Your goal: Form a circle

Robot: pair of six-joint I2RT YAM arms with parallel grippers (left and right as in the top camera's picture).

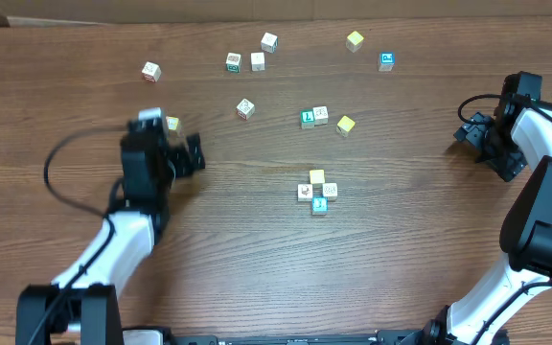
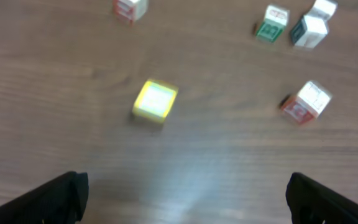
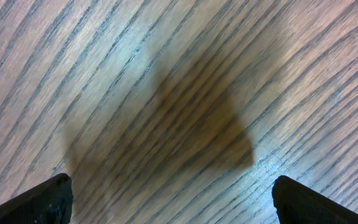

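Note:
The circle (image 1: pixel 317 191) is a tight ring of small cubes at the table's centre: a pale yellow one (image 1: pixel 316 176) at the back, two white picture cubes on the sides and a cyan one (image 1: pixel 319 205) at the front. My left gripper (image 1: pixel 190 153) hovers open well to its left, beside a loose yellow cube (image 1: pixel 172 124). In the left wrist view that yellow cube (image 2: pixel 155 99) lies ahead of the spread gripper (image 2: pixel 185 199), untouched. My right gripper (image 1: pixel 472 132) is open at the far right; its wrist view shows only bare wood between its gripper's (image 3: pixel 173 205) tips.
Loose cubes are scattered across the back: a white one (image 1: pixel 150 71), a green-and-white pair (image 1: pixel 245 62), a white one (image 1: pixel 269 41), yellow (image 1: pixel 355 40), blue (image 1: pixel 386 61), a trio (image 1: pixel 324 119) and a red-white cube (image 1: pixel 245 108), also the red-white cube (image 2: pixel 306 102).

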